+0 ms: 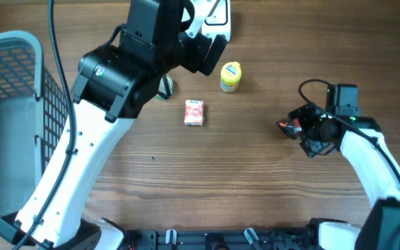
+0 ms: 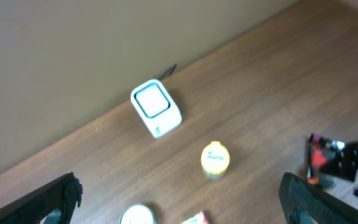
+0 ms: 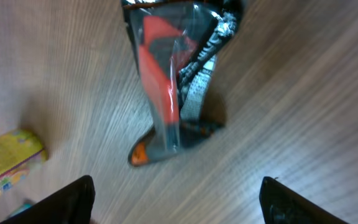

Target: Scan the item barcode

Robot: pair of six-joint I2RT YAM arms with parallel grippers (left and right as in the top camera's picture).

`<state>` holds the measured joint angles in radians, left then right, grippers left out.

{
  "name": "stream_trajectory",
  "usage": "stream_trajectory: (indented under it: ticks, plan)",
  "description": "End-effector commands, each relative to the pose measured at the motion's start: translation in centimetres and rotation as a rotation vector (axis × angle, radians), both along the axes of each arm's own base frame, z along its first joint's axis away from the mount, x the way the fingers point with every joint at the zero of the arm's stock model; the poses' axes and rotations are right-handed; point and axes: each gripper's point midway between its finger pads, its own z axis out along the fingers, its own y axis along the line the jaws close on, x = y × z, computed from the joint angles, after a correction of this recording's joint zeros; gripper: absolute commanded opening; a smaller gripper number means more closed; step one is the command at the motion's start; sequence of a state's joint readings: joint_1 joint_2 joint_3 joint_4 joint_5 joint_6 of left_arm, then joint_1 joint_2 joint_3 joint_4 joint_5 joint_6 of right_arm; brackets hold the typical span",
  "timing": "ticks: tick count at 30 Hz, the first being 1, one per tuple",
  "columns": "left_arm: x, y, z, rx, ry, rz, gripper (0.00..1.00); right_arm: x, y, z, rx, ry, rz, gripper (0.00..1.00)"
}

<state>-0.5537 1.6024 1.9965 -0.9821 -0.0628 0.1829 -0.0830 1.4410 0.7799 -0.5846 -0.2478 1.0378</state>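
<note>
**A:** Start at the left. What's there?

**B:** A grey basket (image 1: 19,38) at the left edge of the counter (image 1: 255,180), probably no part of this. Next the left claw (image 2: 179,182), raised over the far side with its fingers wide apart and nothing between them. The white scanner (image 2: 156,107) stands near it by the back edge.

**A:** And in the middle?

**B:** A small pink sachet (image 1: 194,112) lying flat, and a yellow bottle (image 1: 230,76) just beyond it. Neither is being touched.

**A:** So which item gets scanned?

**B:** I'd judge it's the red and black packet (image 3: 166,81) on the right. It lies on the counter well apart from the scanner. The right claw (image 3: 177,183) hangs over it with its fingers apart on either side, clamped on nothing.

**A:** How will it handle?

**B:** It looks like crinkly, glossy film, so I'd expect it to be light, soft and slippery. It should give under pressure and may slide or fold.

**A:** Where would you take hold?

**B:** Across the narrow waist of the body, where the fingers can meet on something. Grip it gently, so the film doesn't crease over the code.

**A:** Where is the barcode?

**B:** I cannot tell. No code shows on the upper face, so it may need turning before it faces the scanner.
</note>
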Motion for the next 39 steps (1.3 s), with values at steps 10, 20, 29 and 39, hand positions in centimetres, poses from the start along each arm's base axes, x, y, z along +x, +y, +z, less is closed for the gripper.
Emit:
stream_trajectory:
  ticks: [10,20,29,39]
  plan:
    - [2.1,5.0,0.2,0.02,-0.009,0.118,1.0,2.4,-2.2,-0.5,-0.124,-0.074,-0.026,0.72]
    - [2.2,5.4,0.1,0.036,-0.011,0.14,1.0,2.8,-2.7,-3.4,-0.145,-0.019,-0.035,0.54]
    - [2.7,6.6,0.8,0.061,-0.048,0.201,1.0,4.9,-3.1,-3.4,-0.191,-0.103,0.054,0.05]
    - [-2.3,11.2,9.3,-0.01,-0.276,0.321,1.0,4.5,-21.8,1.6,-0.388,-0.168,-0.282,0.05]
